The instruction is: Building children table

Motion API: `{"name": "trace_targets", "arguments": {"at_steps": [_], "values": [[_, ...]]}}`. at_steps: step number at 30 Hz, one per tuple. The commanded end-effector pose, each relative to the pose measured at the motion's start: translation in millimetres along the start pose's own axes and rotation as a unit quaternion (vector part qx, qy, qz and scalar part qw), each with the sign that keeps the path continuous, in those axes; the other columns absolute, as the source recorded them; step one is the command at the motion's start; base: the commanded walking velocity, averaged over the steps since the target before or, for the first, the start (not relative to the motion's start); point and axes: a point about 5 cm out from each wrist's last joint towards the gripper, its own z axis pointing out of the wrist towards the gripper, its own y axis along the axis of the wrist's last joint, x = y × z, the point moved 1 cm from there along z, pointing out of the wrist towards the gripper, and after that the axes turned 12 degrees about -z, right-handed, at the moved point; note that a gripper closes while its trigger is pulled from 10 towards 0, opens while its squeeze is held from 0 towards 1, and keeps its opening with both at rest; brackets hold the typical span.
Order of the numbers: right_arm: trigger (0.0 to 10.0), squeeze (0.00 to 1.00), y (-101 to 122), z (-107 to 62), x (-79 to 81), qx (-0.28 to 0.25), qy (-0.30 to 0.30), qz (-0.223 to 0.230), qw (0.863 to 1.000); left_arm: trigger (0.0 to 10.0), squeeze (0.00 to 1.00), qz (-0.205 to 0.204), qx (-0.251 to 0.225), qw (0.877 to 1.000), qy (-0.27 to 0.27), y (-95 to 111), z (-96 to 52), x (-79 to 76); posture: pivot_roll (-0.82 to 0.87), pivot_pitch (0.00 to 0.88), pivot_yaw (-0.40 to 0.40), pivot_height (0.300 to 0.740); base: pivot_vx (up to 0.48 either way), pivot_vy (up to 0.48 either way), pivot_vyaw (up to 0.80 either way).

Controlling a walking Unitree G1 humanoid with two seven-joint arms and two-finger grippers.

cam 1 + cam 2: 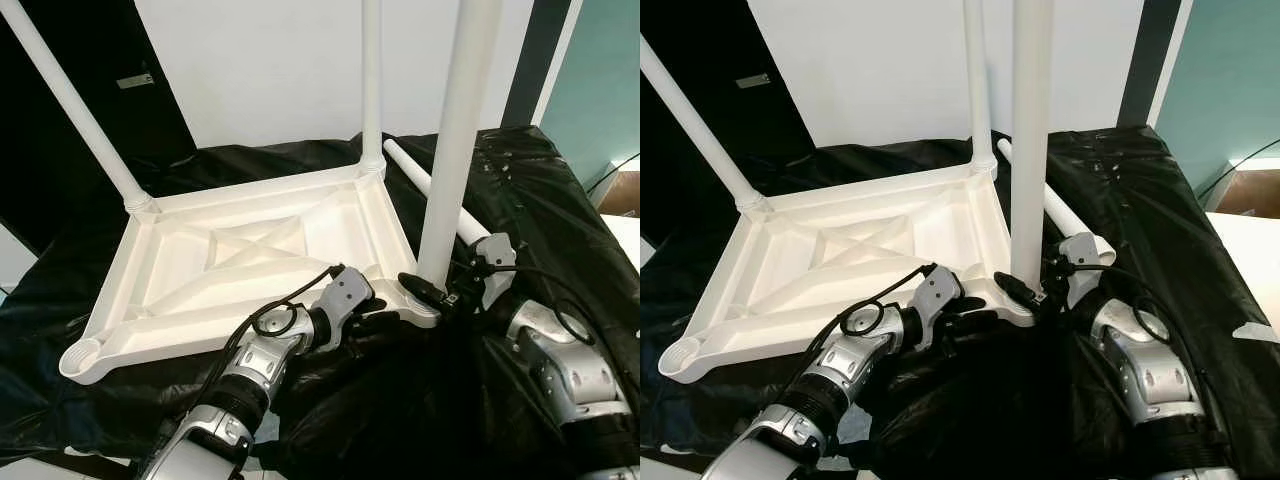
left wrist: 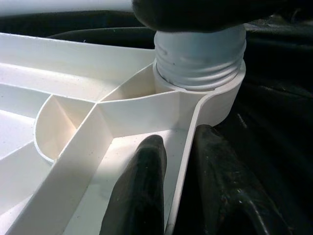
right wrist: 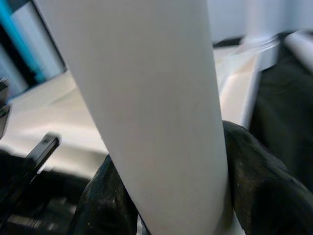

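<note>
1. Tabletop (image 1: 250, 260) lies upside down on the black cover (image 1: 540, 200); your left gripper (image 1: 372, 322) pinches its near rim at 6 o'clock.
2. Your right gripper (image 1: 432, 292) clamps the near leg (image 1: 455, 150) low, at 4 o'clock.
3. Plastic looks light, stiff, slick; grip near the threaded socket (image 2: 200, 63).
4. One spare leg (image 1: 430, 185) lies loose at 2 o'clock.

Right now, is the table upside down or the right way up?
Upside down. The white tabletop lies flat on the black sheet, ribbed underside showing, with legs pointing upward. The right gripper grips the nearest leg.
</note>
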Motion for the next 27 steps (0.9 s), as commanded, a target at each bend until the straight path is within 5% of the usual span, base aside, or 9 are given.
{"name": "trace_targets", "arguments": {"at_steps": [1, 4, 5, 14, 15, 16, 22, 23, 27], "values": [[0.0, 0.0, 6.1, 6.9, 13.6, -0.024, -0.025, 0.009, 0.999, 10.0, 0.0, -0.036, 0.064, 0.997, -0.018, -32.0, -0.5, -6.8, -0.09, 0.0, 0.091, 0.74, 0.0, 0.0, 0.0], [0.0, 0.0, 4.7, 5.7, 12.9, -0.02, -0.078, 0.015, 0.997, 10.0, 0.0, -0.035, 0.064, 0.997, -0.018, -31.4, -0.3, -6.4, -0.1, 0.0, 0.093, 0.74, 0.0, 0.0, 0.0], [0.0, 0.0, 0.2, 2.5, 10.9, -0.004, -0.136, 0.009, 0.991, 10.0, 0.0, -0.033, 0.064, 0.997, -0.02, -30.0, 0.6, -6.1, -0.1, 0.0, 0.095, 0.74, 0.0, 0.0, 0.0], [0.0, 0.0, 2.0, 3.2, -0.3, 0.002, -0.199, -0.013, 0.98, 10.0, 0.0, -0.032, 0.066, 0.997, -0.022, -30.2, 1.2, -6.2, -0.1, 0.0, 0.098, 0.74, 0.0, 0.0, 0.0], [10.0, 0.0, 1.1, 5.0, 2.8, 0.006, -0.187, -0.016, 0.982, 10.0, 0.0, -0.032, 0.066, 0.997, -0.021, -30.0, 1.3, -6.2, -0.1, 0.0, 0.094, 0.74, 0.0, 0.0, 0.0], [10.0, 1.0, 0.3, 7.1, 7.6, 0.003, -0.158, -0.005, 0.987, 10.0, 0.0, -0.033, 0.065, 0.997, -0.02, -29.8, 1.4, -5.8, -0.1, 0.0, 0.091, 0.74, 0.0, 0.0, 0.0], [10.0, 1.0, -0.9, 13.8, 14.1, 0.011, -0.039, -0.02, 0.999, 10.0, 0.0, -0.034, 0.064, 0.997, -0.018, -30.7, 0.4, -4.9, -0.1, 0.0, 0.091, 0.74, 0.0, 0.0, 0.0], [10.0, 0.0, 4.2, 15.8, 4.0, -0.002, -0.023, -0.039, 0.999, 10.0, 0.0, -0.035, 0.065, 0.997, -0.018, -31.5, 0.2, -5.1, -0.1, 0.0, 0.091, 0.74, 0.0, 0.0, 0.0], [10.0, 0.0, 15.4, 20.9, -10.0, -0.014, 0.025, -0.077, 0.997, 10.0, 0.0, -0.036, 0.065, 0.997, -0.019, -32.3, 0.2, -5.7, -0.1, 0.0, 0.093, 0.74, 0.0, 0.0, 0.0]]}}
